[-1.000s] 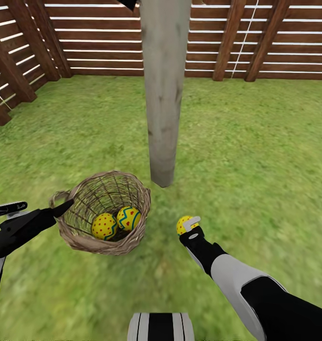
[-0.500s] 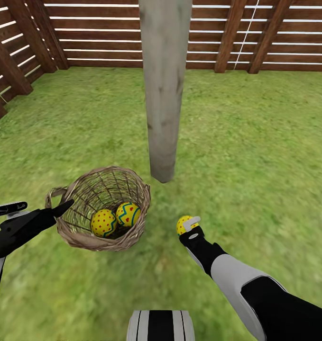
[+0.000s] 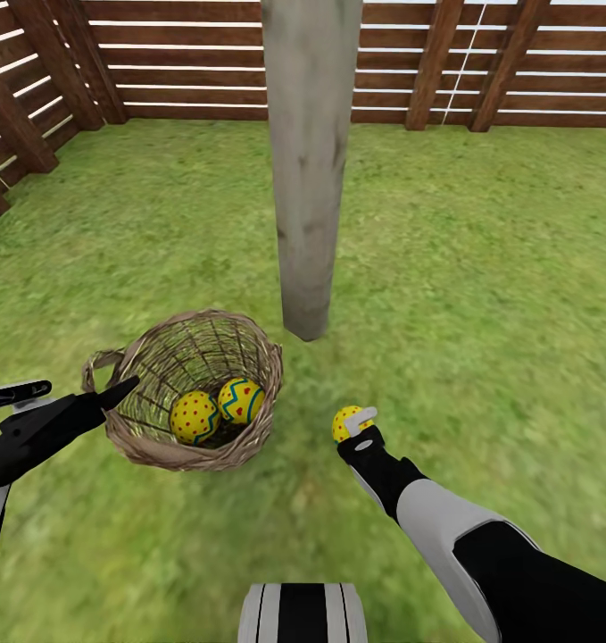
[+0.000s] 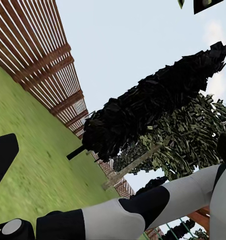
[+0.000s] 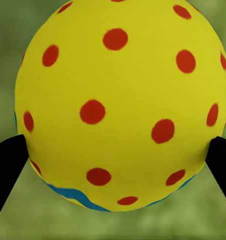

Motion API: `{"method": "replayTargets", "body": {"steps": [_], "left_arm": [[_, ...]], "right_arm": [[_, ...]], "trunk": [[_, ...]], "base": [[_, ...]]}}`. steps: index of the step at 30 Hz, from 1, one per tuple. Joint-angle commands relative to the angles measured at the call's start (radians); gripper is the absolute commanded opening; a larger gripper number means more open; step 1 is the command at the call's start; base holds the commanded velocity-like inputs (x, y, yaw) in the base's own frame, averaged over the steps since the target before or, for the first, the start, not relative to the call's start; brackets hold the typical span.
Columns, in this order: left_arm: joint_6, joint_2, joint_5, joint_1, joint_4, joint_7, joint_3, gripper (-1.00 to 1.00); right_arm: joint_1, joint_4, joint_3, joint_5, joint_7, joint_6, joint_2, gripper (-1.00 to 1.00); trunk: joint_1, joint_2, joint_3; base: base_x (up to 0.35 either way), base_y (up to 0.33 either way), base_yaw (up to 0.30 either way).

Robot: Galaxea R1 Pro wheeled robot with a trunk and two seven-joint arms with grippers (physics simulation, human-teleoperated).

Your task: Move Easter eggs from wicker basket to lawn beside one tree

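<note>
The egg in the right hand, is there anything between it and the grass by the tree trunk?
Nothing visible does. The egg in the right hand has open lawn between it and the trunk; the basket sits off to its left.

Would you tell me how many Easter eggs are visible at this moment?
3. Two eggs lie side by side inside the wicker basket: one and another. The third egg is held in the right gripper above the lawn.
</note>
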Motion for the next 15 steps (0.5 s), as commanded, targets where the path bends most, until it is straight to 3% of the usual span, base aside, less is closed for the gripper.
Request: {"method": "replayTargets", "body": {"steps": [1,12,13,15], "left_arm": [[0.011,0.000,0.000,0.000,0.000,-0.004,0.000,1.00],[0.011,0.000,0.000,0.000,0.000,-0.004,0.000,1.00],[0.011,0.000,0.000,0.000,0.001,-0.004,0.000,1.00],[0.011,0.000,0.000,0.000,0.001,-0.004,0.000,1.00]], "right_arm": [[0.000,0.000,-0.002,0.004,-0.001,0.008,0.000,-1.00],[0.000,0.001,-0.002,0.004,-0.001,0.009,0.000,-1.00],[0.000,0.001,-0.002,0.004,-0.001,0.010,0.000,1.00],[0.000,0.001,-0.002,0.004,-0.001,0.010,0.000,1.00]], "trunk": [[0.000,0.000,-0.001],[0.000,0.000,-0.001],[0.000,0.000,-0.001],[0.000,0.000,-0.001]], "base": [[0.000,0.000,0.000],[0.000,0.000,0.000],[0.000,0.000,0.000],[0.000,0.000,0.000]]}}
